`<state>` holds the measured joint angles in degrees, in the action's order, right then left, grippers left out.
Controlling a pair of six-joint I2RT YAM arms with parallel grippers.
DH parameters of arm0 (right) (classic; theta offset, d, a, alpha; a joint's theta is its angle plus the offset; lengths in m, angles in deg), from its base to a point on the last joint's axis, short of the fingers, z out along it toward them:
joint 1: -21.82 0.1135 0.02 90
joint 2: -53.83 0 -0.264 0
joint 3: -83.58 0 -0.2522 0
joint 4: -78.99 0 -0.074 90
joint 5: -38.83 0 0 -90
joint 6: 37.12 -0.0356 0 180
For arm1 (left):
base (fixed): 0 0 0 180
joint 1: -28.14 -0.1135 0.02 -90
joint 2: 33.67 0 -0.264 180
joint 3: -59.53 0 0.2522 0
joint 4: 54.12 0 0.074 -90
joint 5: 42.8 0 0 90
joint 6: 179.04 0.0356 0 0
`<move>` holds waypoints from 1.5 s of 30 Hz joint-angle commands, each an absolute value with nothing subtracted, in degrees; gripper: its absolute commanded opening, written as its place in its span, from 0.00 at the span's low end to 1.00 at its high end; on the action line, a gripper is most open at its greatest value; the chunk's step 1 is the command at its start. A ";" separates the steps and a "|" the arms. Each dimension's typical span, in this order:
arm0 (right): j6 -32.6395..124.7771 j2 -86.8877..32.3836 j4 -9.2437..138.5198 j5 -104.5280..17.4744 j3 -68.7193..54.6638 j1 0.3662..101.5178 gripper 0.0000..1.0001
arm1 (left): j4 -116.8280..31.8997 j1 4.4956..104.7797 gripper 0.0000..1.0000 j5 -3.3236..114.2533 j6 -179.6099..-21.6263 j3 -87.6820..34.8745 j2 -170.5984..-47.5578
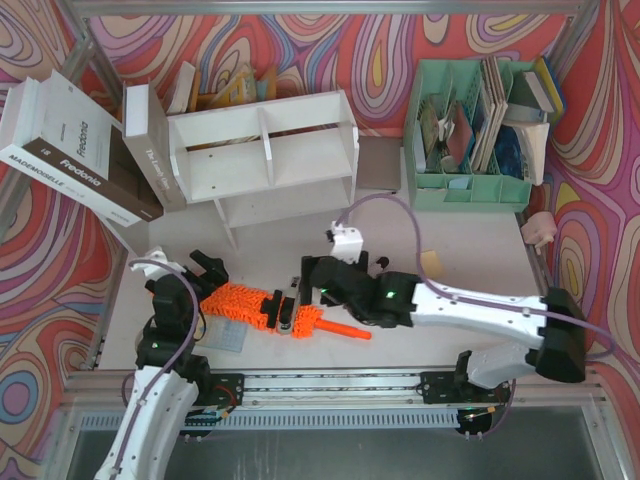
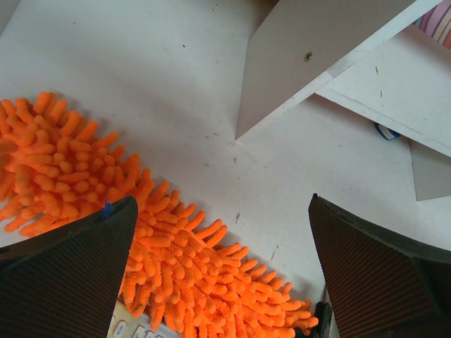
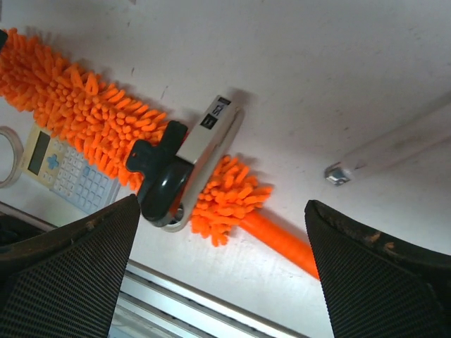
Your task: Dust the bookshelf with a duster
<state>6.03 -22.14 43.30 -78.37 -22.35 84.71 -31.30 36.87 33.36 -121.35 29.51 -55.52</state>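
Looking down on the duster (image 1: 250, 305): a long shaggy head of bright orange microfibre noodles narrowing into a thin, smooth orange plastic handle; lying flat on the pale desk (image 1: 470, 250) close to its near edge, left of the middle, handle pointing toward the right edge; carrying a stapler (image 3: 190, 165), dark grey beneath and white on top, across the fluffy head at its handle end; lying just beside a cream calculator (image 3: 67, 172) with pale blue keys on the near-edge side. Hanging above the head's left end, ribbed dark pads spread wide and gripping nothing: the left claw (image 2: 224, 201), one pad over the fluff, the other over bare desk. Hanging over the handle end, likewise spread wide and empty: the right claw (image 3: 222, 211), straddling the stapler and the start of the handle. Standing farther back toward the far left corner, behind the duster and not touching it: the bookshelf (image 1: 265, 160), flat white boards with upright dividers.
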 commanded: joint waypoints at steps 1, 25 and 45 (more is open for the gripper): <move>-4.32 -30.22 35.08 -85.29 -15.57 89.33 0.88 | -26.82 36.79 0.98 31.42 -120.66 29.18 -51.24; -9.42 -56.61 22.67 -79.71 6.18 91.45 0.67 | -29.29 37.19 0.98 34.77 -122.00 29.02 -51.05; -9.61 -62.06 16.70 -79.70 12.41 91.32 0.48 | -30.08 37.29 0.98 34.86 -122.01 28.89 -52.65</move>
<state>-8.48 -61.26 20.31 -78.13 10.35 91.24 -28.48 37.07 34.34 -121.64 29.49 -52.48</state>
